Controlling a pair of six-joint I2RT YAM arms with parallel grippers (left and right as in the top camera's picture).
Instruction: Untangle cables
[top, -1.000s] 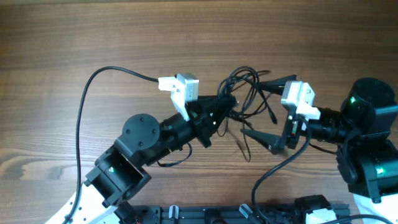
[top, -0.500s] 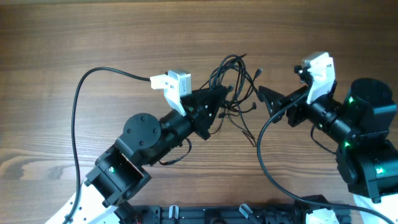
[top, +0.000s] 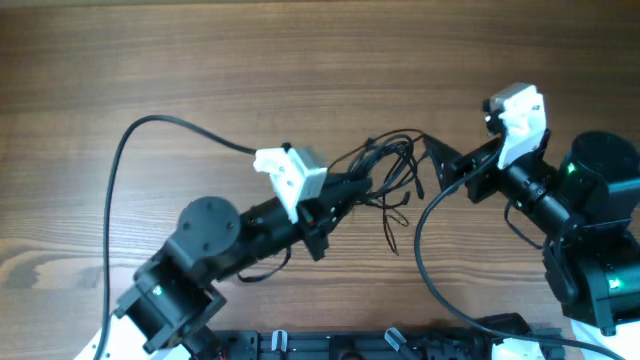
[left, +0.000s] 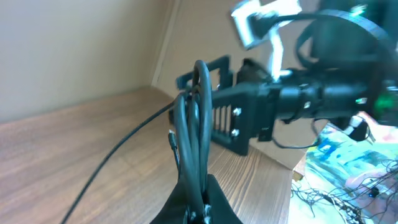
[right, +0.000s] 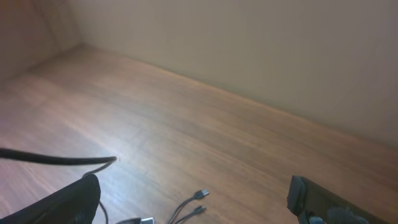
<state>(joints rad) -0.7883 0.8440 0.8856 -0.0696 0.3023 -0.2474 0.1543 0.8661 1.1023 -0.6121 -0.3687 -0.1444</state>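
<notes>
Cables clamped in left gripper; right gripper beside.

wood-grain table fills the overhead view. plain beige wall behind it. at 4 o'clock in the left wrist view, a colourful sheet, perhaps printed paper, blurred.

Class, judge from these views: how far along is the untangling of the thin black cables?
Done: nothing visibly; the thin black cables form one knotted clump between the arms. In hand: the left jaws are shut on looped strands; the right jaws stand open beside the clump, holding nothing. Left: separating every cable.
</notes>
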